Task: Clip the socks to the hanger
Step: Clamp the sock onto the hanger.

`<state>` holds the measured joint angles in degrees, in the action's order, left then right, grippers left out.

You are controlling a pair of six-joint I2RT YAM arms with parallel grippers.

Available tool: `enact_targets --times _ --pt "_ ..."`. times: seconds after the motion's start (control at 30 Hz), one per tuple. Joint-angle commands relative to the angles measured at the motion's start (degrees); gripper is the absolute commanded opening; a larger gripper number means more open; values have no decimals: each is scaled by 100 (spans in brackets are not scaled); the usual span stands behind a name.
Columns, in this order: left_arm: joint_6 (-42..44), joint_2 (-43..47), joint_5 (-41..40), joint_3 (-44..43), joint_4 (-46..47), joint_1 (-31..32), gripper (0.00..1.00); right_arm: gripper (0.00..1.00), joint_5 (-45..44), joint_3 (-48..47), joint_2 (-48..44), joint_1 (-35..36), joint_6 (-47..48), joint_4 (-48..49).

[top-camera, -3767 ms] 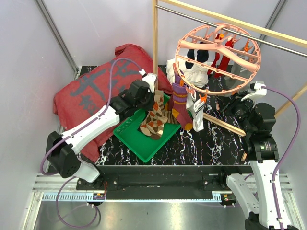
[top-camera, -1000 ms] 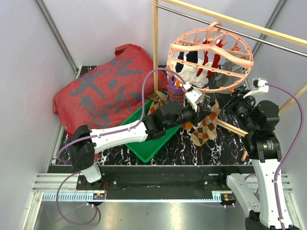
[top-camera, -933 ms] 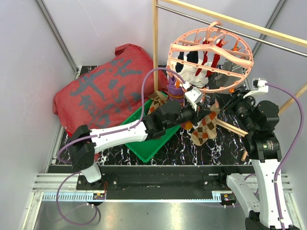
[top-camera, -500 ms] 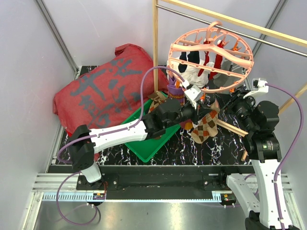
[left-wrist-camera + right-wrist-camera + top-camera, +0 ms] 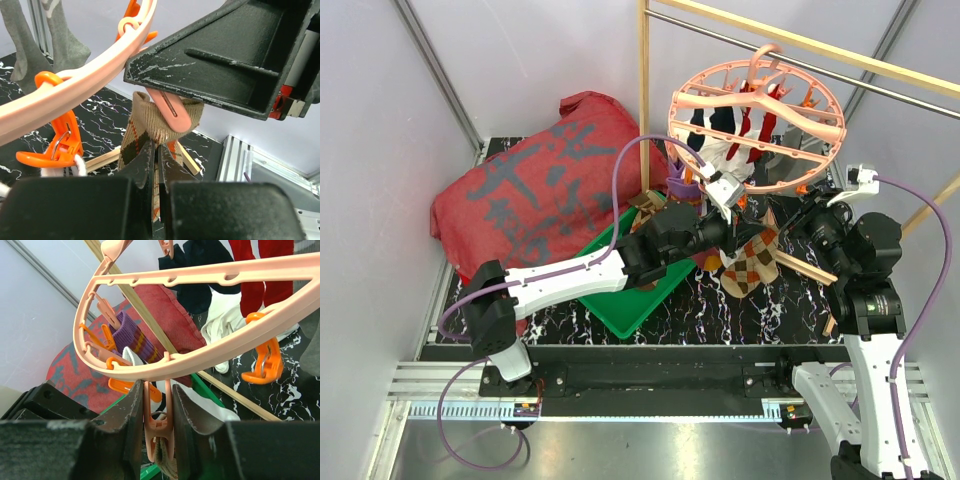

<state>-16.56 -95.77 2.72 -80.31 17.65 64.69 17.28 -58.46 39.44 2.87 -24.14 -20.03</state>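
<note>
Just right of the green tray (image 5: 620,312), the left gripper (image 5: 156,155) is pinching the brown argyle sock (image 5: 145,122) with its jaws fully closed on the fabric. It is holding the sock's cuff up under the near rim of the hanger (image 5: 210,361). The right gripper (image 5: 159,421) is reaching in from the right. Its two fingers are pressing on either side of a pink clip (image 5: 159,437) that is dangling from that rim. The sock's cuff is sitting at the mouth of this clip, and one clip arm is lying across the ribbed edge. The rest of the sock is hanging down over the marbled table. Other socks are hanging from the ring: a purple-orange striped sock (image 5: 131,337) on the left, red socks (image 5: 255,270) and a dark navy sock (image 5: 205,275) on the far side. An orange clip (image 5: 262,362) is hanging just right of the pink one.
</note>
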Motion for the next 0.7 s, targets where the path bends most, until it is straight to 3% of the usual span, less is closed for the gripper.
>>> enact_targets --times 0.0,0.1,0.13,0.17,0.27,0.5,0.67 --pt "-93 -4 71 -345 336 -26 0 9 65 54 -42 -6 -82 368" --pt "-85 -3 62 -336 327 -17 0 22 65 45 -77 -6 -47 351" --pt "-76 5 53 -327 309 -17 0 27 65 36 -86 -6 -29 351" --pt "-67 5 27 -310 309 -17 0 40 65 19 -103 -6 23 351" --pt "-67 5 18 -283 300 -26 2 54 48 -78 -156 -6 190 229" --pt "-120 66 44 -125 406 -96 5 70 -312 -456 -471 3 814 -431" --pt "-146 233 79 7 336 -228 8 74 -1690 -904 -560 -6 1481 -1247"
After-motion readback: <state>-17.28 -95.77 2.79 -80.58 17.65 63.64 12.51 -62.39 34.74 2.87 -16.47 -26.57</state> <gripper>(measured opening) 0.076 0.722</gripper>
